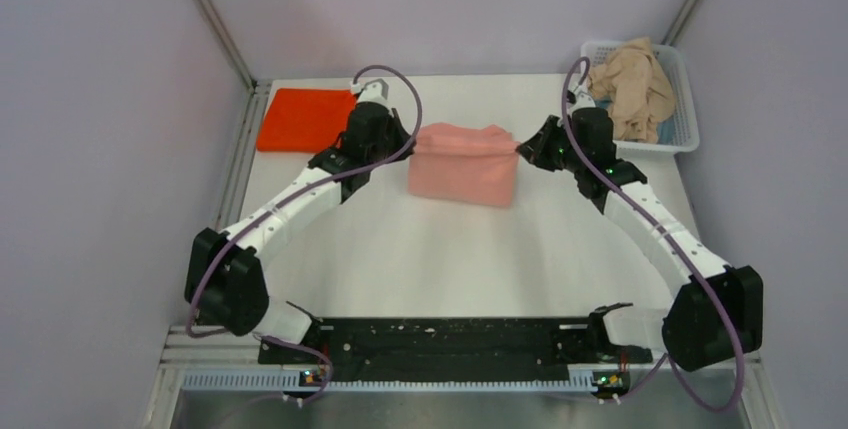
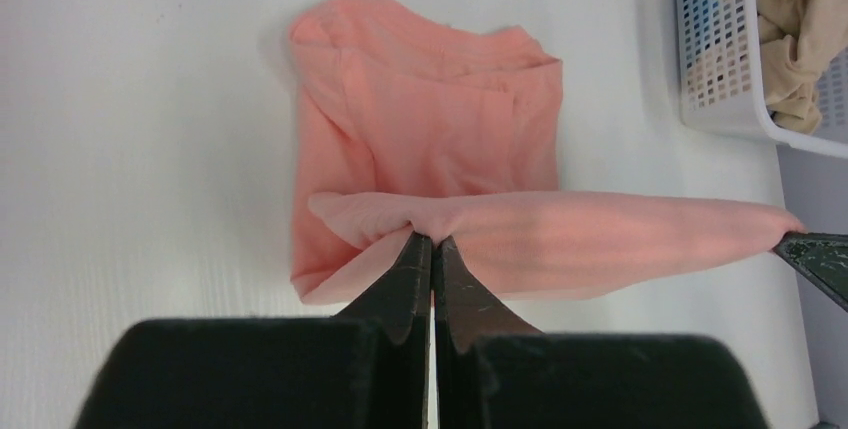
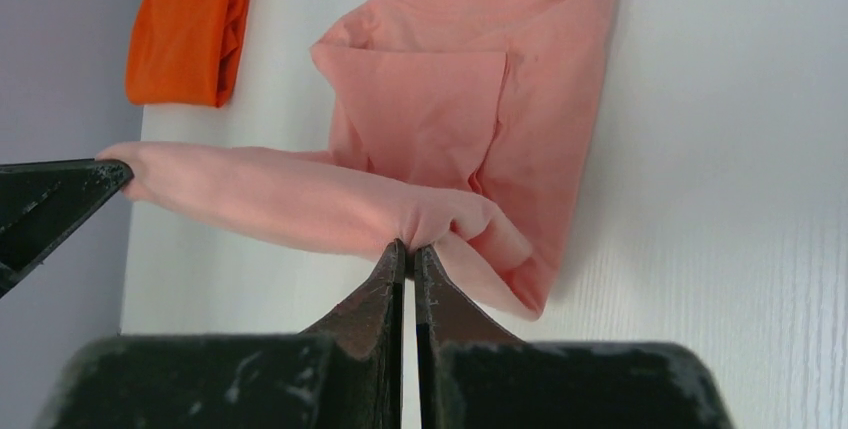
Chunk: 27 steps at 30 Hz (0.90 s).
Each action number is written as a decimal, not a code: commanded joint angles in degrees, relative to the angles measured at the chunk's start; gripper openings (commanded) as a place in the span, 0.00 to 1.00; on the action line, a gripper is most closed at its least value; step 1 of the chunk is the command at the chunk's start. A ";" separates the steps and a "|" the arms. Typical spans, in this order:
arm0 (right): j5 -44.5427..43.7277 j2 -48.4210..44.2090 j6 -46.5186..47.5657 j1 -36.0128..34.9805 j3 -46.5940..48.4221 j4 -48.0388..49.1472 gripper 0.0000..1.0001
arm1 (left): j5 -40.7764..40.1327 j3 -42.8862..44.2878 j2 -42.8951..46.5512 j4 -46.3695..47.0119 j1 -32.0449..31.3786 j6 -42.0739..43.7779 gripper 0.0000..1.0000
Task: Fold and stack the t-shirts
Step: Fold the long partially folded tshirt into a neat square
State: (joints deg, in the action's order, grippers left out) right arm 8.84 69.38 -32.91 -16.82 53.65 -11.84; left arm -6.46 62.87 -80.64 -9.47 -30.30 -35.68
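Observation:
A salmon-pink t-shirt (image 1: 463,165) lies partly folded at the table's middle, with its near edge lifted and stretched between both grippers. My left gripper (image 1: 411,145) is shut on that edge's left corner, as the left wrist view shows at the pinch (image 2: 432,237). On the opposite corner my right gripper (image 1: 519,149) is shut too (image 3: 408,245). The pink t-shirt (image 2: 440,119) spreads on the table below the raised edge. An orange-red t-shirt (image 1: 303,119) rests folded at the far left. In the basket, a beige-tan t-shirt (image 1: 632,87) sits crumpled.
The white lattice basket (image 1: 680,99) stands at the far right corner of the table (image 1: 450,259). Purple-grey walls close in the left, back and right sides. A black rail (image 1: 450,341) runs along the near edge between the arm bases.

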 commanded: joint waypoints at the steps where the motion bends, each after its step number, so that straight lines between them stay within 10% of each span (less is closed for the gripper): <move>1: 1.62 3.92 2.89 4.07 5.37 4.85 0.00 | 0.06 7.84 -6.44 0.48 3.08 4.07 0.00; 27: 2.67 37.34 2.15 10.49 19.72 17.37 0.00 | 2.22 37.58 -42.04 -3.83 10.24 4.57 0.00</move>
State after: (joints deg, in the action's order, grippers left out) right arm 16.14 103.26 -31.57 -8.16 68.31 2.31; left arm -0.89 95.50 -120.22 -11.99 -22.50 -31.55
